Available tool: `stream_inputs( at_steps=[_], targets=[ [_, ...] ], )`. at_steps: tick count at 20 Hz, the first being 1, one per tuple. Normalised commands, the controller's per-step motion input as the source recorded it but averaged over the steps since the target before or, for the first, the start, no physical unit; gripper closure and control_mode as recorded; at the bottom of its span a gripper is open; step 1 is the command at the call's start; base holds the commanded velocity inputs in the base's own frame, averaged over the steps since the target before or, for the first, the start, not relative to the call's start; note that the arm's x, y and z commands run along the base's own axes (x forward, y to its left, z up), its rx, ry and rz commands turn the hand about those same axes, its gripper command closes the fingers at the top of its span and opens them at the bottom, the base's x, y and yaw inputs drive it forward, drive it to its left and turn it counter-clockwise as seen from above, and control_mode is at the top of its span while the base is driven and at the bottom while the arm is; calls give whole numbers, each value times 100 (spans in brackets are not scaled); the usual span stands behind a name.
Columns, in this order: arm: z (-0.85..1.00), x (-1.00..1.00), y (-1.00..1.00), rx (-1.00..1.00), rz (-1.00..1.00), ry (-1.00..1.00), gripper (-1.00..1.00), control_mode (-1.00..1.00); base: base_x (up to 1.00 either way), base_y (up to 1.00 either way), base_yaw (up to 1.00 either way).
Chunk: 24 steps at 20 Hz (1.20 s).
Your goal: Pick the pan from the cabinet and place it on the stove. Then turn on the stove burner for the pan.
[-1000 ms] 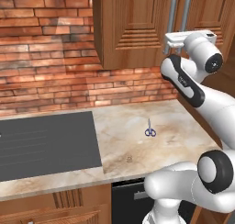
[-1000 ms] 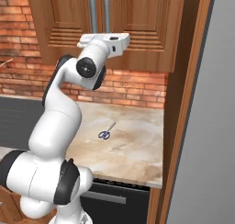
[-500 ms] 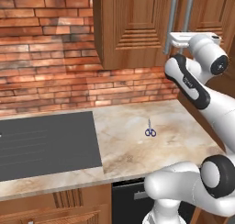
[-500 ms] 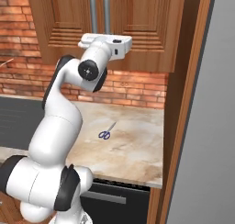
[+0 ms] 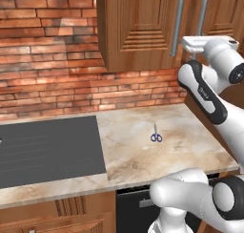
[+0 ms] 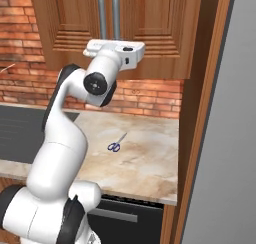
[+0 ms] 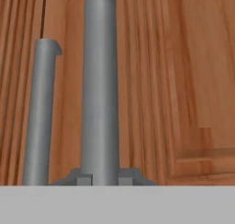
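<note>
The cabinet (image 5: 138,26) hangs over the counter, and its right door is slightly open, the left one closed. The pan is hidden. My gripper (image 7: 104,178) is up at the right door's grey bar handle (image 7: 98,81), its two fingertips (image 7: 83,178) tight on either side of the bar's lower end. The other door's handle (image 7: 40,113) stands just to the left. From the base views the gripper (image 5: 200,40) (image 6: 114,44) sits at the bottom of the paired handles (image 6: 116,13). The stove (image 5: 47,151) lies flat and dark at the counter's left.
Small blue-handled scissors (image 5: 156,136) (image 6: 116,144) lie on the marble counter (image 5: 190,146) below the hand. A brick wall (image 5: 47,60) backs the counter. A tall wooden panel (image 6: 197,138) and grey side wall (image 6: 225,163) close off the right.
The hand has drawn slightly back from the cabinet with the handle, and the wrist has shifted right. The right door has started to swing open; the left door, scissors and stove have stayed put.
</note>
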Motion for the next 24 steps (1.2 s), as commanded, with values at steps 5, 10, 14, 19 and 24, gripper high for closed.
stream_inputs(
  at_steps=[5,10,14,19,24],
  targets=[
    [17,-64,-37,0,0,0,100,-100,0,0,0],
    [10,-60,-39,0,0,0,100,-100,0,0,0],
    [2,-45,-40,0,0,0,100,-100,0,0,0],
    [4,-37,-43,0,0,1,100,-100,0,0,0],
    [0,-43,-24,0,0,0,-100,-100,0,0,0]
  ],
)
